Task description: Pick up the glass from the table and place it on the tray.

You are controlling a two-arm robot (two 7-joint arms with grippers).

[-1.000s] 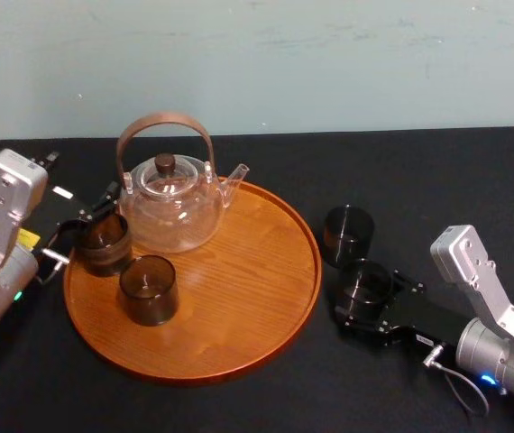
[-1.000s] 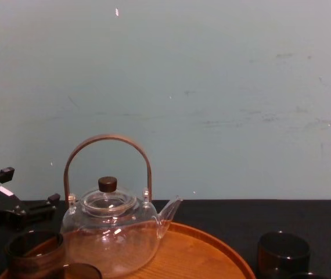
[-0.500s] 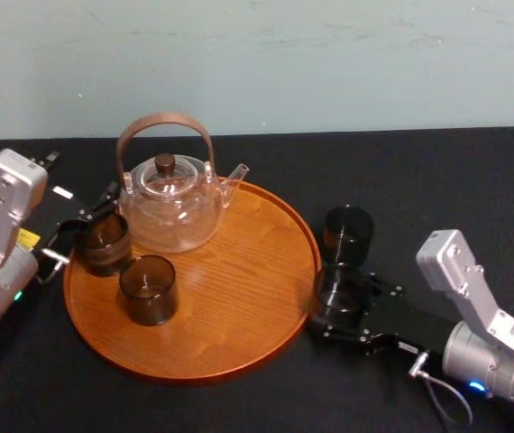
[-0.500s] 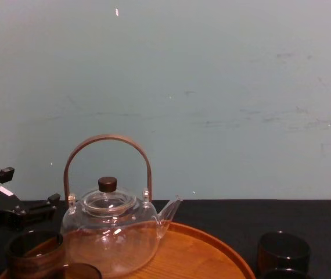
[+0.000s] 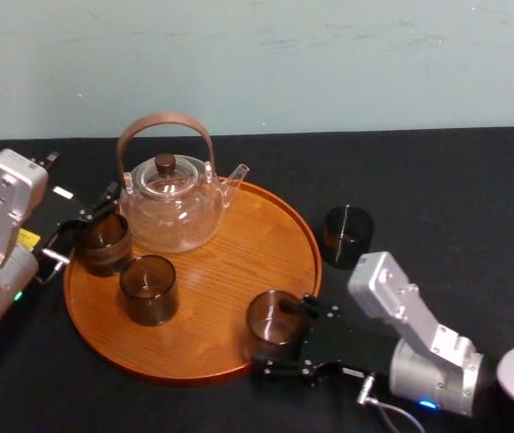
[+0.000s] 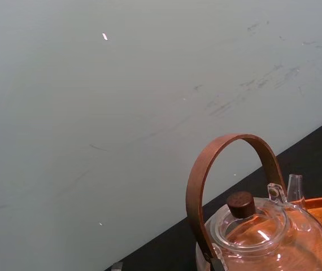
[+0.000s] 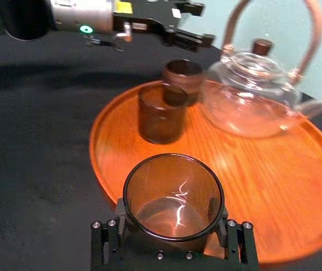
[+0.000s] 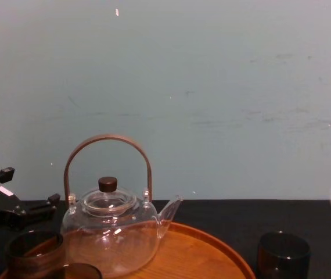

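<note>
My right gripper [image 5: 279, 347] is shut on a smoky brown glass [image 5: 273, 323], holding it upright just inside the front right rim of the round wooden tray [image 5: 230, 271]. In the right wrist view the same glass [image 7: 173, 195] sits between the black fingers [image 7: 109, 237] above the tray [image 7: 274, 186]. I cannot tell whether its base touches the wood. Another glass [image 5: 347, 234] stands on the black table [image 5: 437, 198] right of the tray, also seen from the chest [image 8: 283, 253]. My left gripper [image 5: 81, 225] stands open at the tray's left edge, beside a glass [image 5: 104, 244].
A clear glass teapot [image 5: 171, 203] with an arched brown handle stands at the back of the tray. A second tumbler [image 5: 149, 289] stands in front of it. The left wrist view shows the teapot [image 6: 257, 226] against the pale wall.
My right gripper has carried its glass leftward from the table, near the other tumbler, to over the tray's front right part. The left arm has not moved.
</note>
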